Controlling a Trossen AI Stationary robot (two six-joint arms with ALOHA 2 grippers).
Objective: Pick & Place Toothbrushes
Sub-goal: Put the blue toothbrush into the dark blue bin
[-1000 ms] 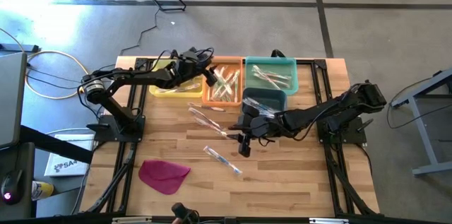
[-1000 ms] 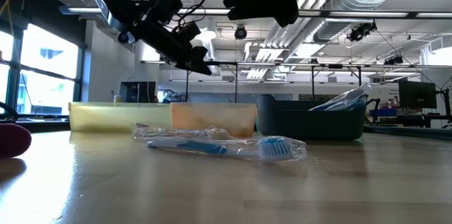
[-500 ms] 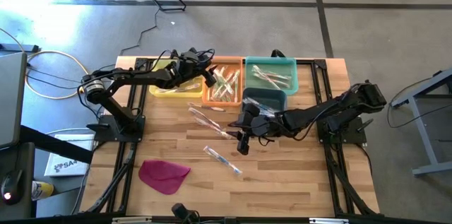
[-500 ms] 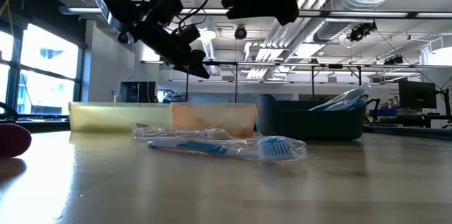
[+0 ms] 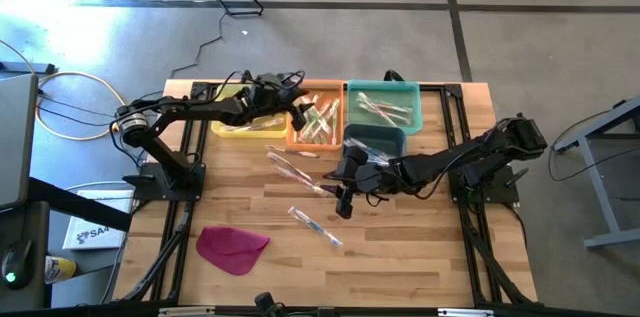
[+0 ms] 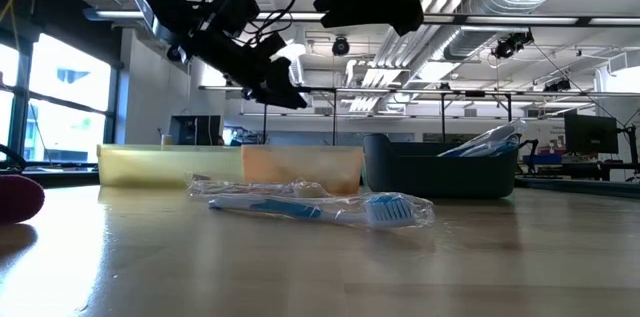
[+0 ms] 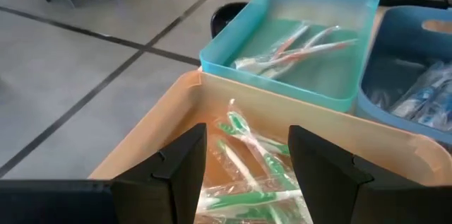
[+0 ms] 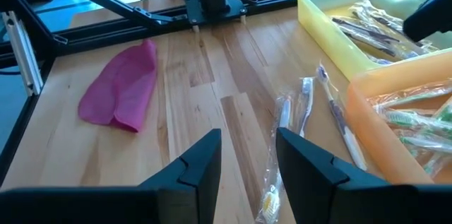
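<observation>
Wrapped toothbrushes lie loose on the wooden table: a blue one (image 5: 315, 225) (image 6: 320, 209), a pair (image 5: 292, 164) and one (image 8: 282, 121) just ahead of my right gripper. Others fill the orange bin (image 5: 318, 122) (image 7: 247, 160), the yellow bin (image 5: 243, 120), the light teal bin (image 5: 384, 105) and the dark blue bin (image 5: 375, 143). My left gripper (image 5: 301, 113) (image 7: 247, 174) hovers open and empty above the orange bin's green toothbrushes. My right gripper (image 5: 344, 203) (image 8: 247, 160) hangs open above the table by the loose toothbrushes, touching none.
A flat magenta cloth (image 5: 232, 247) (image 8: 120, 93) lies near the table's near left corner. The yellow, orange and light teal bins stand side by side along the far edge, the dark blue bin in front of the teal one. Black frame rails (image 5: 180, 207) run along both sides of the table. Bare wood (image 5: 410, 237) lies to the near right.
My left gripper has drifted a little toward the table's near edge above the orange bin, staying open. My right gripper has barely shifted. No toothbrush has moved.
</observation>
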